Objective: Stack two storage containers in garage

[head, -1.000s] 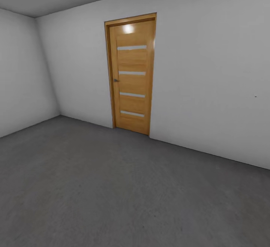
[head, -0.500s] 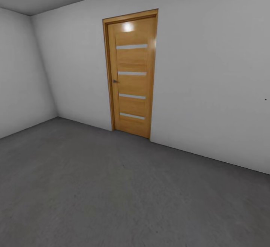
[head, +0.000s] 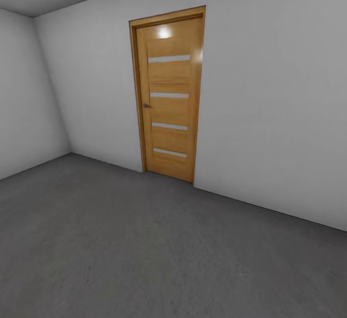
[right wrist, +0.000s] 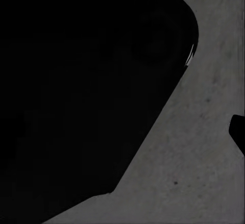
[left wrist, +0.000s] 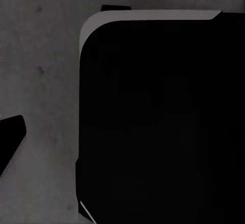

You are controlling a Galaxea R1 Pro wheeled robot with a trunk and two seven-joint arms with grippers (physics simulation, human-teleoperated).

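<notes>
I am in the garage, a bare room with white walls [head: 270, 105]. Its dark grey concrete floor [head: 144, 250] spreads out ahead of me. The two storage containers are out of view, and so is the living room. In the left wrist view a black rounded body [left wrist: 163, 122] of the robot hangs over the floor [left wrist: 41, 55], with a dark finger tip [left wrist: 10, 145] at the picture's edge. The right wrist view has a similar black bulk [right wrist: 87, 91] above the floor [right wrist: 194, 173] and a small dark tip [right wrist: 238, 130] at the edge.
An orange-brown wooden door [head: 168, 96] with four frosted strips stands shut in the wall ahead, its handle [head: 146, 105] on its left side. The room's corner [head: 53, 86] lies to the left.
The whole head picture has shifted: the door looms a little larger and the corner has slid left, so the camera has moved closer to the wall.
</notes>
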